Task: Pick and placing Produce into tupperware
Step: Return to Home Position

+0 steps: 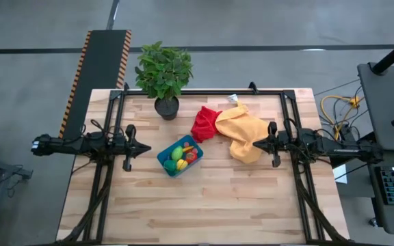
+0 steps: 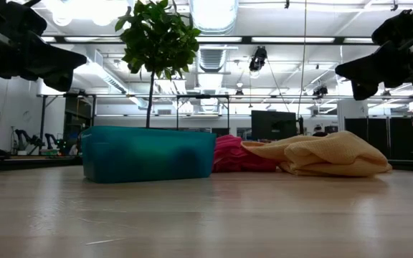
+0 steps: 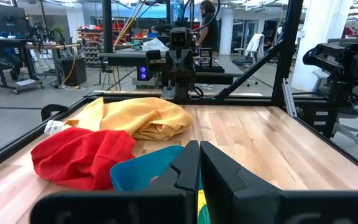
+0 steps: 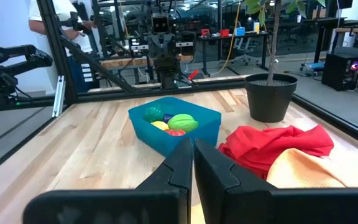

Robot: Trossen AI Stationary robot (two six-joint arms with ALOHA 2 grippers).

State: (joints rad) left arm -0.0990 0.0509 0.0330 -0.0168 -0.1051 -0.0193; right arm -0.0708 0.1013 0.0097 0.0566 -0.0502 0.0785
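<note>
We find the tupperware [image 2: 149,154] central on the counter [image 1: 217,205], produce [image 4: 173,121] inside. Left gripper [image 1: 146,147] and right gripper [image 1: 255,145] hang either side, fingers together, empty. We advise homing high, keeping the right arm clear of the yellow cloth [image 1: 245,130].

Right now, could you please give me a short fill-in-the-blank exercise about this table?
The toy produce lies inside the teal-blue ___.
The cloth beside the red cloth is ___.
The left gripper and the right gripper both have fingers ___.
Missing: tupperware; yellow; shut.
</note>
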